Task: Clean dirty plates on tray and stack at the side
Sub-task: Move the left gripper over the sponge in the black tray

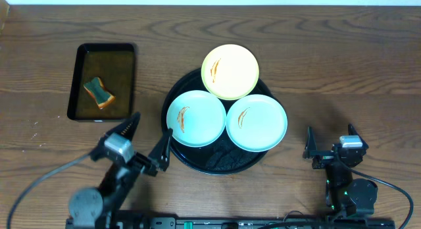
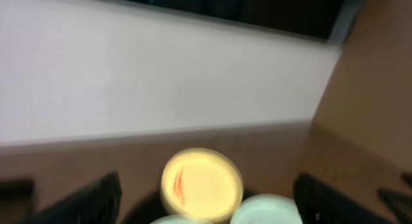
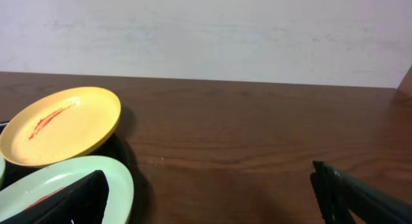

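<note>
Three dirty plates lie on the round black tray: a pale yellow plate at the back, a mint-blue plate at the left and a mint-blue plate at the right, each with an orange-brown smear. My left gripper is open and empty, just left of the tray's front edge. My right gripper is open and empty above the table to the right of the tray. The left wrist view is blurred and shows the yellow plate. The right wrist view shows the yellow plate and a mint plate.
A rectangular black tray with a brownish inside holds a green and orange-brown sponge at the back left. Bare wooden table lies to the right of the round tray.
</note>
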